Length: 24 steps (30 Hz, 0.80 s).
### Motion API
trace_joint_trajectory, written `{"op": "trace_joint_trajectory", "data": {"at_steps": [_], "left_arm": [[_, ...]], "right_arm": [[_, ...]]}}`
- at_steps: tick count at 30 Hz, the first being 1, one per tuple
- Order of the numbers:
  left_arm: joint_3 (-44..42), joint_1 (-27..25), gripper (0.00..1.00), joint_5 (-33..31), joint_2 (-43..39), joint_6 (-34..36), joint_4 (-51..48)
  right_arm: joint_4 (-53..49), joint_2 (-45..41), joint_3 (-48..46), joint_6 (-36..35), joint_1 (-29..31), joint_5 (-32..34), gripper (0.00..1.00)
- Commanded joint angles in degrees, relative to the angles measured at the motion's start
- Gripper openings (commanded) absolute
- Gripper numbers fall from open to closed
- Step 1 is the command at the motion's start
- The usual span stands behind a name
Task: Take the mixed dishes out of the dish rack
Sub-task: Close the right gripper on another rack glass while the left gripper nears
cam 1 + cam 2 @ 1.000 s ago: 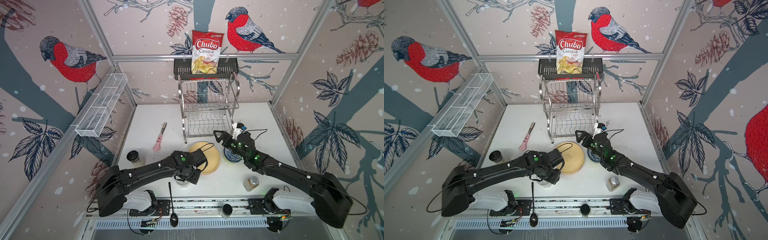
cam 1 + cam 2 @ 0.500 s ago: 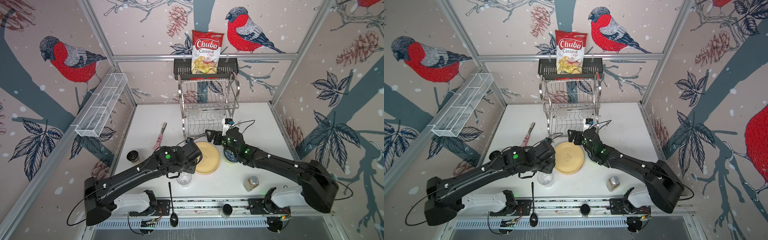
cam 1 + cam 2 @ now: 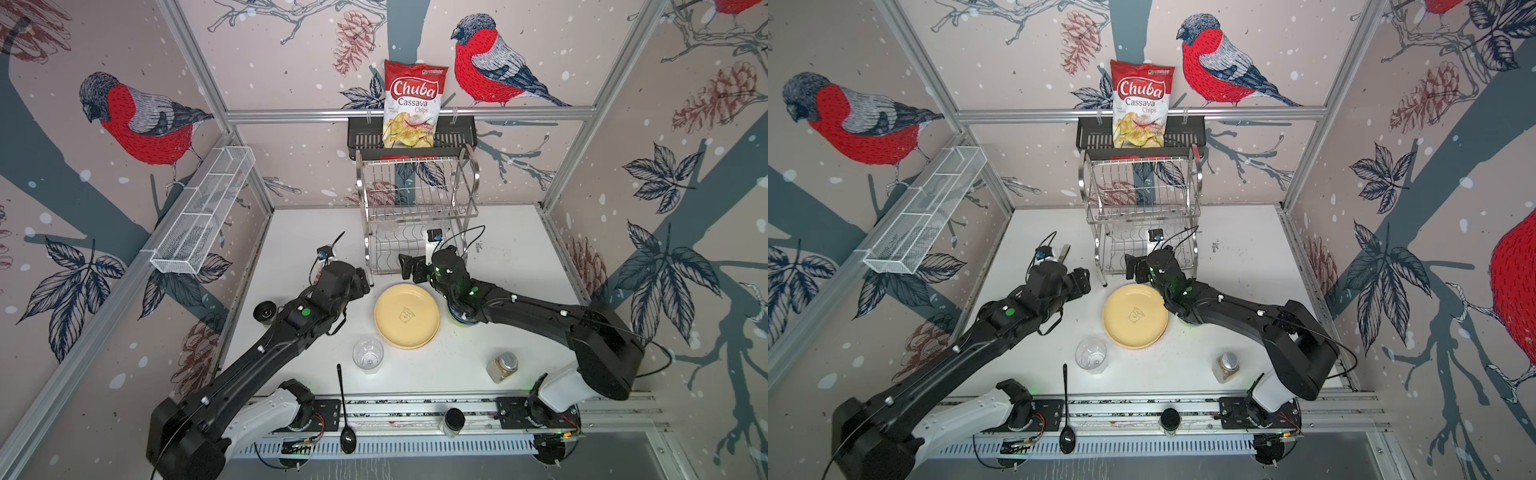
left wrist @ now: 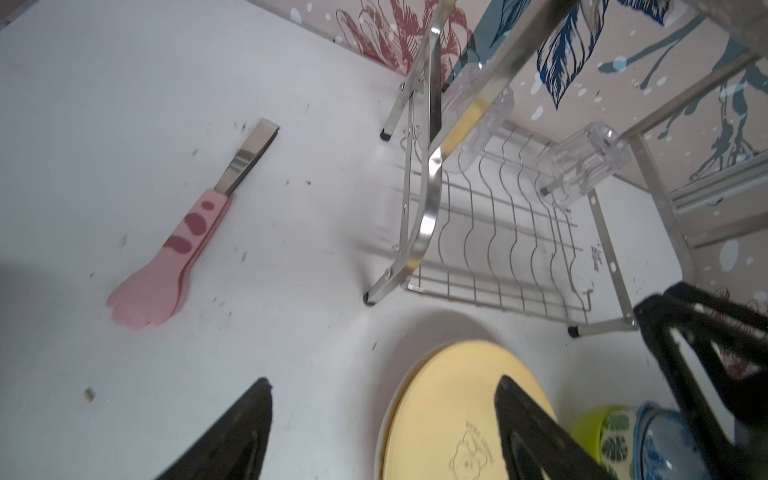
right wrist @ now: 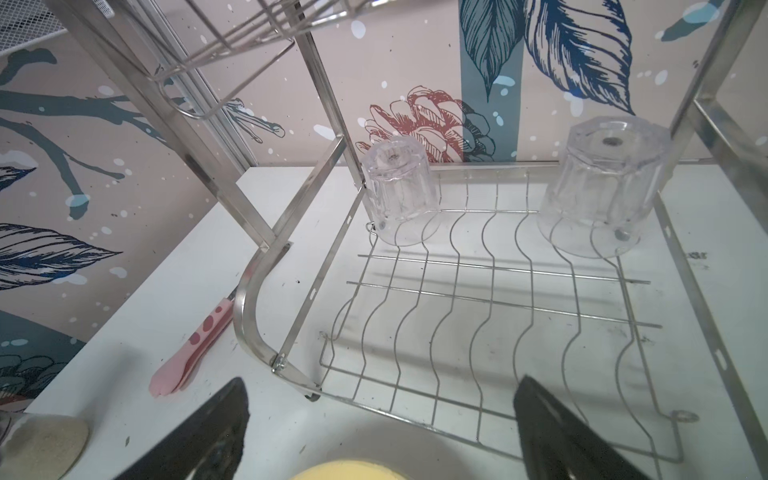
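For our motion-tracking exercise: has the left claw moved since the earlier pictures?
Yes. The left claw has gone from the clear tumbler, beside the yellow plate's near edge, back toward the dish rack's left front foot.

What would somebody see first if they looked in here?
Probably the bright red chips bag, standing in the black shelf on the back wall. Next, the yellow plate lying flat on the white table, and two clear tumblers upside down in the lower tier of the dish rack.
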Motion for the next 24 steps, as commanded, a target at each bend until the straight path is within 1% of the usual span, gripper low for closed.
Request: {"op": "trace_joint_trajectory", "data": {"at_steps": [1, 5, 6, 9, 11, 13, 19, 22, 24], "left_arm": [[1.25, 1.49, 0.84, 5.15, 4.92, 3.86, 11.94], [2.20, 4.79, 0.81, 11.88, 11.16, 4.07, 17.26], [2.32, 5.33, 0.80, 12.61, 12.27, 4.05, 17.87], [3.47, 6.87, 0.78, 13.54, 15.71, 4.61, 18.27], [4.61, 7.35, 0.70, 13.79, 17.93, 5.50, 18.01], [5.68, 7.44, 0.66, 13.21, 19.70, 6.32, 17.76], [8.13, 7.53, 0.64, 13.34, 24.68, 7.62, 17.51], [9.40, 7.53, 0.47, 13.62, 26.74, 7.70, 17.05], [10.29, 7.53, 0.38, 13.91, 27.87, 7.67, 16.21]], "right_arm": [[1.19, 1.75, 1.60, -3.08, 0.15, 1.24, 1.00], [0.95, 5.27, 4.23, -3.93, -0.01, 1.35, 0.99], [0.80, 5.99, 4.89, -4.06, -0.23, 1.27, 0.99], [0.64, 8.48, 6.69, -3.65, -0.91, 0.30, 0.99], [0.46, 9.99, 7.80, -2.88, -1.57, -1.11, 0.99], [0.46, 11.14, 8.55, -2.12, -2.33, -2.28, 0.99], [0.20, 13.46, 10.07, -0.94, -4.58, -4.94, 0.99], [-0.17, 14.28, 11.23, -0.87, -5.87, -6.16, 1.00], [0.09, 15.01, 12.10, -1.14, -6.76, -6.91, 0.99]]}}
